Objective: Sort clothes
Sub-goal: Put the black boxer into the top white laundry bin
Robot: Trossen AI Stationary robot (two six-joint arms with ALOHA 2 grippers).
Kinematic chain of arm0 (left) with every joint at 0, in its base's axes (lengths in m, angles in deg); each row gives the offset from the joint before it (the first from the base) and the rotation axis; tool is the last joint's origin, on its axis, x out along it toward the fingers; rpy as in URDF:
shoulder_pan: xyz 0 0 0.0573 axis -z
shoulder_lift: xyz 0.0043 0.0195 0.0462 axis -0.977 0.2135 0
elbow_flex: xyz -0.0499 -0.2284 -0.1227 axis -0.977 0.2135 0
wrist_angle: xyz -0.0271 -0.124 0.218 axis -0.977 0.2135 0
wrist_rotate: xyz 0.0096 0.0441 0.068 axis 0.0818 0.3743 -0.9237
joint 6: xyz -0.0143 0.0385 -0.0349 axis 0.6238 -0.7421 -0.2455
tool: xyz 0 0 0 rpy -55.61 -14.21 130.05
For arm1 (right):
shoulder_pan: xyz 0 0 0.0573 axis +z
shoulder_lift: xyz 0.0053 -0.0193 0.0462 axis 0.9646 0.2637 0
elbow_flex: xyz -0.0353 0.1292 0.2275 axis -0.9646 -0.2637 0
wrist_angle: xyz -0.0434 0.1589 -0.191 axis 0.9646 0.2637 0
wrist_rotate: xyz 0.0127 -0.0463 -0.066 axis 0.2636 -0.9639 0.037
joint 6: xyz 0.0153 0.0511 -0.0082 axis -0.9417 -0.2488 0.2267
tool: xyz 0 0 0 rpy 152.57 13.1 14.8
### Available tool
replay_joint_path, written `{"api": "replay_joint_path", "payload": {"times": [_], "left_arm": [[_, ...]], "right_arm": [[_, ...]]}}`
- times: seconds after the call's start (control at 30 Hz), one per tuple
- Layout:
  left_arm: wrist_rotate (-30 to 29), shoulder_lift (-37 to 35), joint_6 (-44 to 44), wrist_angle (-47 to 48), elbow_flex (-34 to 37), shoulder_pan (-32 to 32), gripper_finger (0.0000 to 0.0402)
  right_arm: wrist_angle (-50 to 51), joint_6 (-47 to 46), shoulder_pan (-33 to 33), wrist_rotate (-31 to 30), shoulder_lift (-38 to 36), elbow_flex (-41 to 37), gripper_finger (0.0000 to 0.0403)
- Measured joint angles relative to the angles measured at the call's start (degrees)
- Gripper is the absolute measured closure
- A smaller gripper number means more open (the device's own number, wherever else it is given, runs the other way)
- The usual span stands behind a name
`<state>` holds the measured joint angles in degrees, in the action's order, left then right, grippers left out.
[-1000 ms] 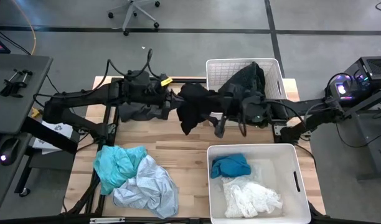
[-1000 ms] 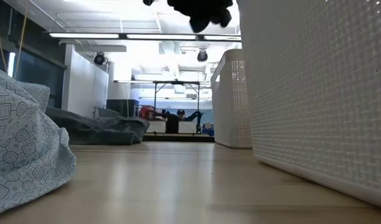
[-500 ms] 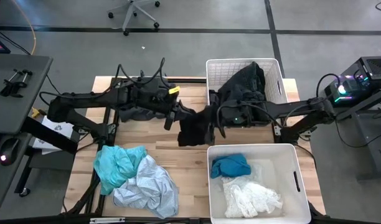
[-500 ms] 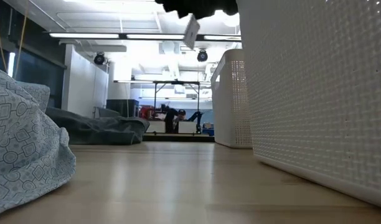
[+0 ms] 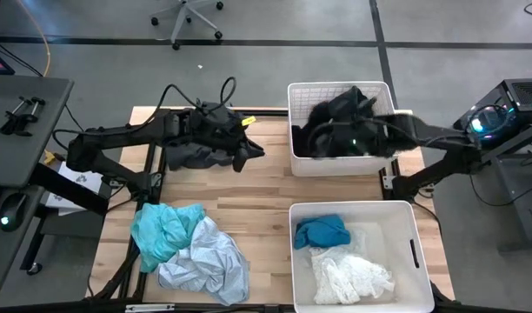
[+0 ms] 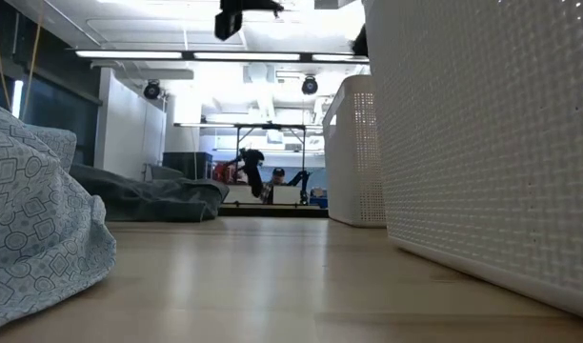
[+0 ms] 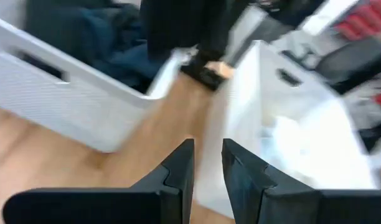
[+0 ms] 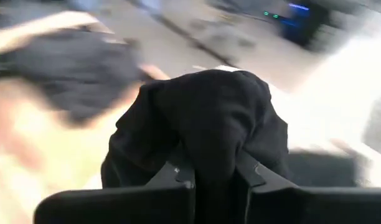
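Clamped between the right gripper's point(image 8: 209, 177) dark fingers point(image 8: 178, 174): a black garment point(image 8: 203, 124), bunched and draped over the fingertips, held above the far white slatted bin point(image 5: 301, 161) at the bench's far right edge, among more dark clothes point(image 5: 349, 104). Left gripper point(image 7: 207, 163) nearly closed, a narrow gap between the fingers, nothing held, over the bench middle beside a charcoal garment point(image 5: 192, 156). Teal garment point(image 5: 162, 230) and pale patterned garment point(image 5: 209, 265) heaped at the near left corner; teal and white pieces point(image 5: 344, 261) inside the near bin point(image 5: 418, 261).

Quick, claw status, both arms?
Left claw: nearly closed, holding nothing.
Right claw: closed on the soft black fabric garment, over the far white slatted plastic bin.
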<state>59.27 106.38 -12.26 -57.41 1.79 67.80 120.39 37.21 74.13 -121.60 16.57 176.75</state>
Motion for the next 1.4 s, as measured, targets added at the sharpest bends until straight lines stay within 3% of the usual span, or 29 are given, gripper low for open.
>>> {"api": "replay_joint_path", "payload": {"times": [0.1, 0.2, 0.37, 0.53, 0.7, 0.83, 1.03, 1.2, 1.4], "left_arm": [[-3.65, 0.00, -4.26, 0.78, 0.00, -0.40, 0.0331], [-5.28, 0.00, -8.77, 0.54, 0.00, -1.50, 0.0332], [-5.22, 0.00, -10.87, 3.17, 0.00, -4.59, 0.0332], [-3.83, 0.00, -13.74, 10.15, 0.00, -7.83, 0.0332], [-3.73, 0.00, -19.17, 12.81, 0.02, -11.30, 0.0332], [-3.73, 0.00, -22.78, 14.43, 0.02, -13.99, 0.0332], [-3.71, 0.00, -26.25, 17.61, 0.04, -17.17, 0.0332], [-3.70, 0.10, -27.98, 16.45, 0.04, -19.25, 0.0332], [-1.08, 0.11, -25.73, 18.88, 0.04, -21.88, 0.0332]], "right_arm": [[6.37, -7.29, -6.02, -4.06, -0.59, -0.75, 0.0373], [9.17, -10.76, -11.75, -2.91, -0.39, -4.21, 0.0348], [9.76, -13.23, -20.58, 7.10, -0.29, -10.73, 0.0293], [11.03, -15.01, -27.14, 20.33, -0.31, -11.86, 0.0218], [13.44, -17.37, -29.07, 25.34, -0.85, -8.91, 0.0168], [11.54, -20.73, -27.14, 27.66, -1.69, -7.86, 0.0163], [6.26, -20.18, -28.03, 36.86, -0.72, -12.30, 0.0189], [0.63, -22.39, -28.33, 29.51, 0.54, -21.27, 0.0226], [-0.90, -26.19, -28.03, 30.19, 0.72, -25.83, 0.0247]]}}
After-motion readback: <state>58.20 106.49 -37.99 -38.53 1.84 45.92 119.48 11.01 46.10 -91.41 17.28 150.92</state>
